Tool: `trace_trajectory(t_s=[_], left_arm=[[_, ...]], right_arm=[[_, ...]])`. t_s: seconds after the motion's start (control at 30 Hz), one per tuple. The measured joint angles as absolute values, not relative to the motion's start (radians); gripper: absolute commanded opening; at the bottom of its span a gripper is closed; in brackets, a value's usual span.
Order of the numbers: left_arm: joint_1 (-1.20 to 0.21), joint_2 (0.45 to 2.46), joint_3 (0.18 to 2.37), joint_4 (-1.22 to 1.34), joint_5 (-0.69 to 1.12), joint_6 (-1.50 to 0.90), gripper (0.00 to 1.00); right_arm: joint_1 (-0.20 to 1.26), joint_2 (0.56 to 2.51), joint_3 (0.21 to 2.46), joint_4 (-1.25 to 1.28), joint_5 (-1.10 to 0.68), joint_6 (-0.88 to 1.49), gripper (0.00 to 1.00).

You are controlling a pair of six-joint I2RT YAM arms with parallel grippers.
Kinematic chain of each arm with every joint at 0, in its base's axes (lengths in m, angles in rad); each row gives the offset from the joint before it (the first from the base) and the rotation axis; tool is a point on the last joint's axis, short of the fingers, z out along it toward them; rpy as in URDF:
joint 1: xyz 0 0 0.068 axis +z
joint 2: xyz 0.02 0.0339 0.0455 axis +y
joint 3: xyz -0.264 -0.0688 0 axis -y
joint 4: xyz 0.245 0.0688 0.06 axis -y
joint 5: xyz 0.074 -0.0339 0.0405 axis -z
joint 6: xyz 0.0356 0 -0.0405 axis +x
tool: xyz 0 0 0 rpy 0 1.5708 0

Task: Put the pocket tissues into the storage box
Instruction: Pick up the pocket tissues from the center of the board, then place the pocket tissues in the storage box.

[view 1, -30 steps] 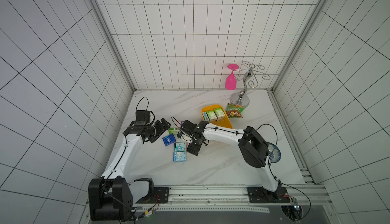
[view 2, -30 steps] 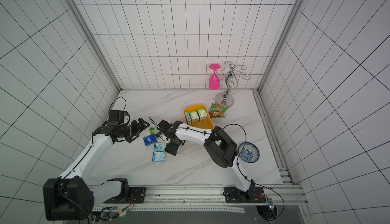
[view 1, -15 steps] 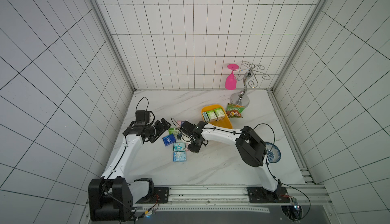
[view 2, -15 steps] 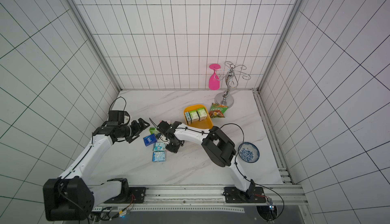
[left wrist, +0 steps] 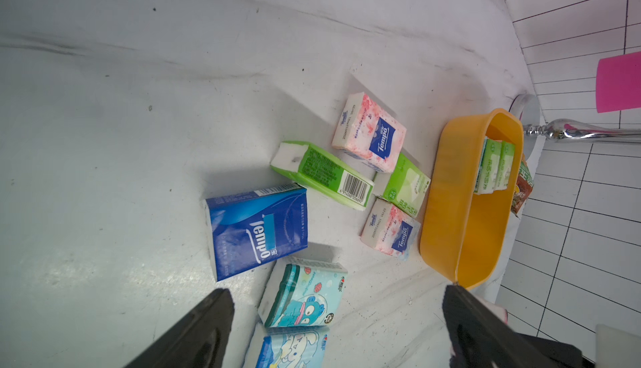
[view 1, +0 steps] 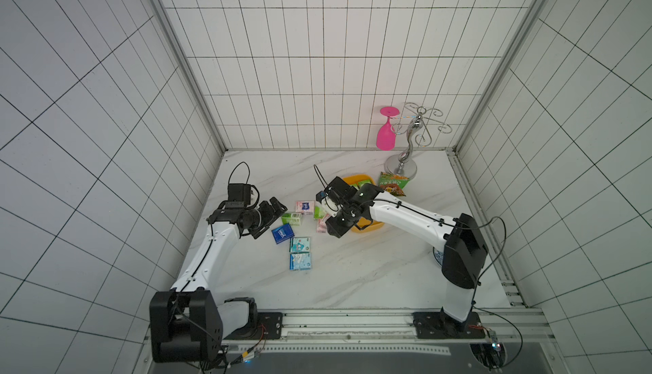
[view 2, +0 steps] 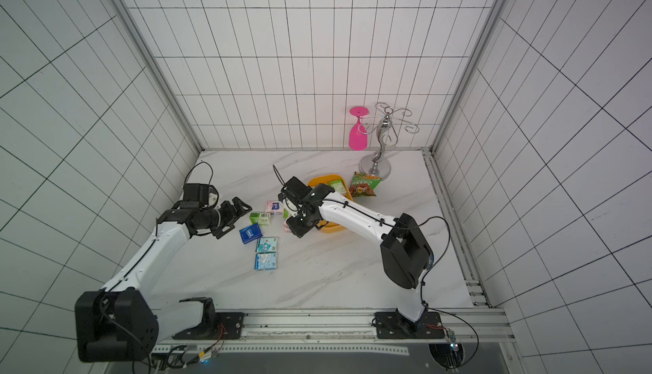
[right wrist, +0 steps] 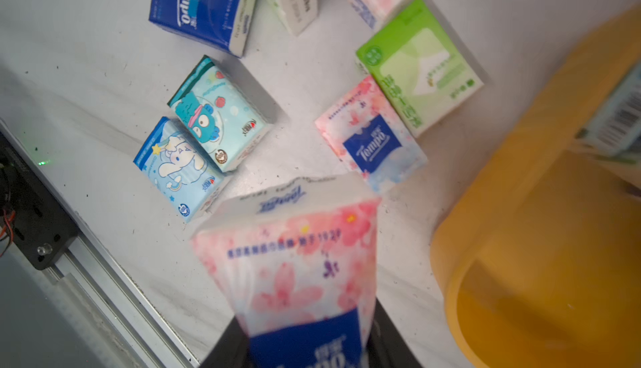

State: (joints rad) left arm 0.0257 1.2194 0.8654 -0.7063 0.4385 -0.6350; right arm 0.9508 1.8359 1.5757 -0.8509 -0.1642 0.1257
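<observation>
My right gripper (right wrist: 305,345) is shut on a pink-white packet of pocket tissues (right wrist: 291,255), held above the table beside the yellow-orange storage box (right wrist: 520,210). In both top views this gripper (view 1: 337,226) hangs over the box's near left rim (view 1: 365,229). Two green packets (left wrist: 496,165) stand inside the box. On the table lie several more packets: dark blue (left wrist: 256,227), green (left wrist: 322,172), pink-white (left wrist: 371,133), teal (left wrist: 305,293). My left gripper (left wrist: 336,293) is open and empty, just left of the loose packets (view 1: 273,219).
A green-and-orange snack bag (view 1: 393,183) lies right of the box, next to a chrome glass rack (view 1: 405,150) holding a pink glass (view 1: 385,136). A blue-and-white bowl (view 1: 437,256) shows partly behind the right arm. Tiled walls enclose the table on three sides.
My right gripper has shut on a pink-white packet and lifted it, moving back and right towards the box. The left arm has stayed still.
</observation>
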Motion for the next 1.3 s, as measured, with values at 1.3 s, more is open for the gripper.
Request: trace_trajectory(t_s=[1.3], left_arm=[[-0.175, 1.327, 0.993, -0.762, 0.347, -0.54, 0.97]], right_arm=[[0.614, 2.037, 1.544, -0.878, 0.104, 0.261, 0.45]])
